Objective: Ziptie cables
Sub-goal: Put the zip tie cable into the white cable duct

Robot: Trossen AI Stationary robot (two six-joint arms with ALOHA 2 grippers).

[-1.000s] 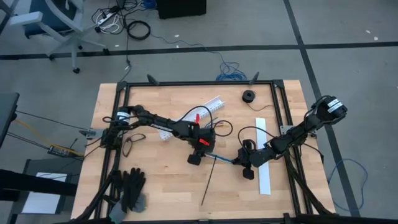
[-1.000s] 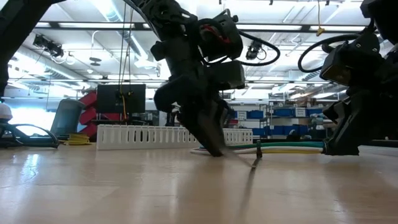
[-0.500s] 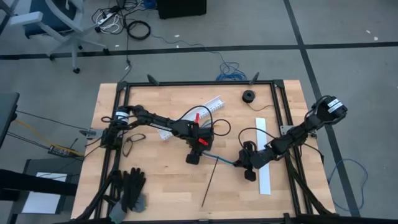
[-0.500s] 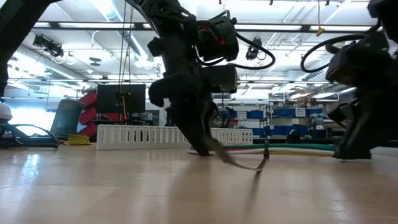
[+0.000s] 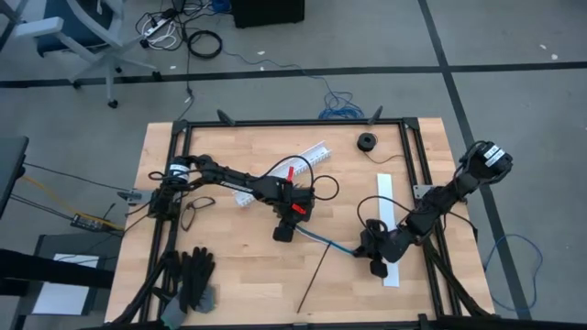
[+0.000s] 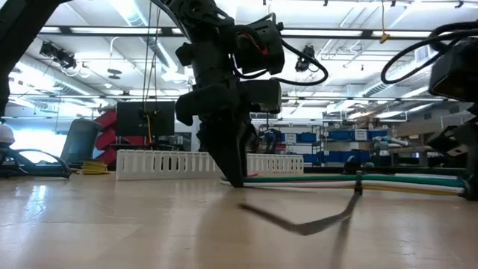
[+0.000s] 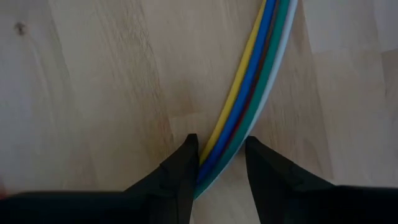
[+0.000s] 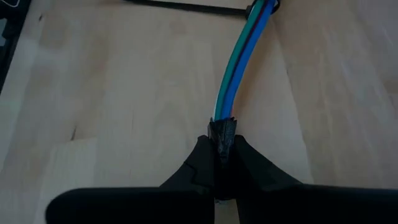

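The cables [image 5: 326,241] are a thin bundle of yellow, blue, red, green and white wires. They run low over the wooden table between my two grippers. My left gripper [image 5: 286,235] stands mid-table, part open around one end of the bundle [image 7: 239,118]. My right gripper [image 5: 369,251] is nearer the table's right and near edges, shut on the bundle's dark plug end [image 8: 222,132]. A black zip tie [image 5: 312,280] loops around the bundle [image 6: 358,183]. Its long tail [image 6: 299,224] trails onto the table toward the near edge. My left gripper holds the whole bundle [image 7: 214,158] loosely between its two part-open fingers, one finger [image 7: 183,165] on each side. The fingers come steeply from above and lie across the wires. The bundle runs on level, just above the tabletop. My right gripper pinches the dark plug end [image 8: 222,140] between its two shut fingers. The fingers slant down and lie in line with the wires, which run straight away from them. The bundle stretches fairly straight to my left gripper.
A white slotted channel [image 5: 295,165] lies at the far middle, behind my left arm. A black roll [image 5: 368,141] sits at the far right and a white strip [image 5: 389,229] lies under my right arm. Black gloves [image 5: 191,280] lie at the near left corner.
My right gripper has swung toward the table's near and right edges, still shut on the plug end. The bundle has swung with it and the zip tie has slid along the table the same way. My left gripper stayed in place and rolled a little.
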